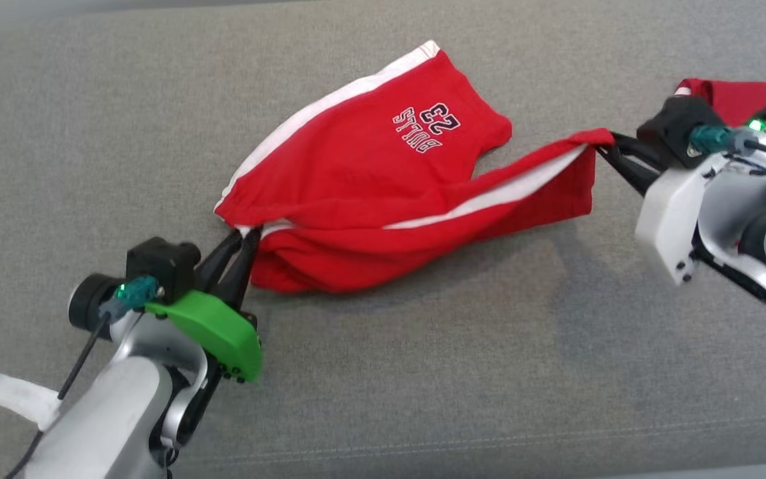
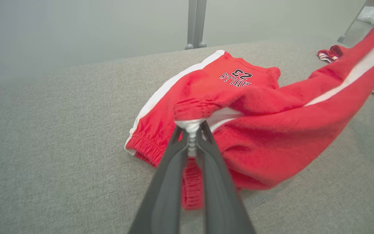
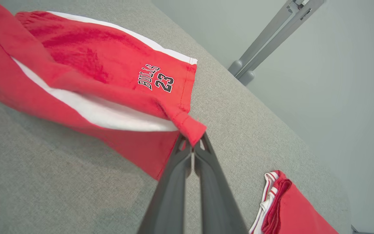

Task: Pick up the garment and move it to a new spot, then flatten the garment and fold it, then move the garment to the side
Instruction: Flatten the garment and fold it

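Head view has the left arm reaching in from the lower left, forearm angled up and to the right, with the left gripper (image 1: 249, 234) pinched tight on a bunched bit of waistband of the red shorts (image 1: 370, 173). From the right edge the right arm points leftward, and the right gripper (image 1: 606, 143) is clamped on the hem of one leg, holding that leg lifted and stretched above the grey cushion (image 1: 423, 372). The shorts sit mid-cushion between the two grippers, the other leg lying flat with its printed lettering facing up. Both forearms are cut off by the frame, the left at the bottom and the right at the side. Behind the right wrist lies a second red cloth (image 1: 749, 96) with white trim, partly covered by the arm, so its shape cannot be made out. Under the raised leg the fabric folds on itself and its lower layers are hidden. A metal post (image 2: 196, 22) past the cushion runs out of the top of the left wrist view.
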Tool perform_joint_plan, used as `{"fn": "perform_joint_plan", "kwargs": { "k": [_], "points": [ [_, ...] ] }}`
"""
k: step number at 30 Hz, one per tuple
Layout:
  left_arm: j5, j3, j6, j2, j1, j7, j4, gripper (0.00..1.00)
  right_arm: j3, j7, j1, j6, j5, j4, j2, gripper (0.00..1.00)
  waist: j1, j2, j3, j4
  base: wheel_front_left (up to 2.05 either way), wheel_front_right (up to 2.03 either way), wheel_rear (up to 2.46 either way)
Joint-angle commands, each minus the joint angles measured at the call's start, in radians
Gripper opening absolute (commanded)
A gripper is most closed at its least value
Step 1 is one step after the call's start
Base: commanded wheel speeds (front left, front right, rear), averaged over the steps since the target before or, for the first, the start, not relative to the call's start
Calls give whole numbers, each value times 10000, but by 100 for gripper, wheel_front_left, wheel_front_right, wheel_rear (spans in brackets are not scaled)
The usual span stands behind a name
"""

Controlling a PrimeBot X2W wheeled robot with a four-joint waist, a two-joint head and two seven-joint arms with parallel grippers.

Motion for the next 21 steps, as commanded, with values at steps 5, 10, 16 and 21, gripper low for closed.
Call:
{"fn": "perform_joint_plan", "kwargs": {
  "k": [5, 10, 16, 21],
  "points": [
    [195, 91, -153, -318, -1147, -61, 509, 0, 996, -384, -1904, -17, 88, 1134, 147, 0, 1, -1, 1216, 559, 0, 0, 0],
    [297, 211, -264, -565, -2047, -240, 999, 0, 2019, -856, -3653, -16, 238, 2365, 304, 0, 1, -1, 1796, 863, 0, 0, 0],
    [349, 336, -351, -781, -2802, -437, 1427, 0, 3062, -1325, -5433, -17, 490, 3495, 418, 0, 1, -1, 2278, 1165, 0, 0, 0],
    [382, 314, -440, -979, -3316, -509, 1801, 0, 3812, -1705, -6489, -17, 649, 4349, 615, 0, 1, -1, 2563, 1319, 0, 0, 0]
  ]
}}
